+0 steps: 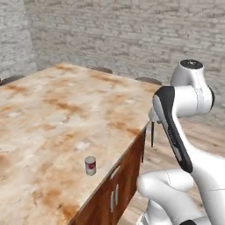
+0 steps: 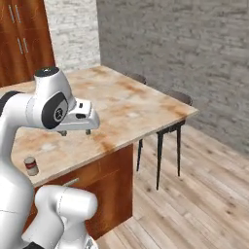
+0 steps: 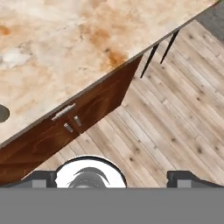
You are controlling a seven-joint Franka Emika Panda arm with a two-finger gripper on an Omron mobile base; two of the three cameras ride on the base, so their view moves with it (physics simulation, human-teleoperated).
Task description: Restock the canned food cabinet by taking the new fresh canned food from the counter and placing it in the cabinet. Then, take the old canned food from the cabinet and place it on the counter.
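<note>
While the can stands alone near the worktop's front edge, at about seven o'clock in the left base view, the step in hand looks like the first pick, so the tool should come down squarely over the can's grey top and close low on its sides, since a short can tips easily. The arm's forearm runs from two o'clock down toward five, clear of the can.

From the right base view, the tool hangs palm-down just above the worktop's near edge, its two tips apart and holding nothing; the can sits at eight o'clock, off to its left, well apart. Tall wooden doors stand at eleven o'clock, probably the cabinet.

Through the hand view, the tips stand wide over floorboards and base cabinet fronts; a grey arc at nine o'clock may be the can's top.
</note>
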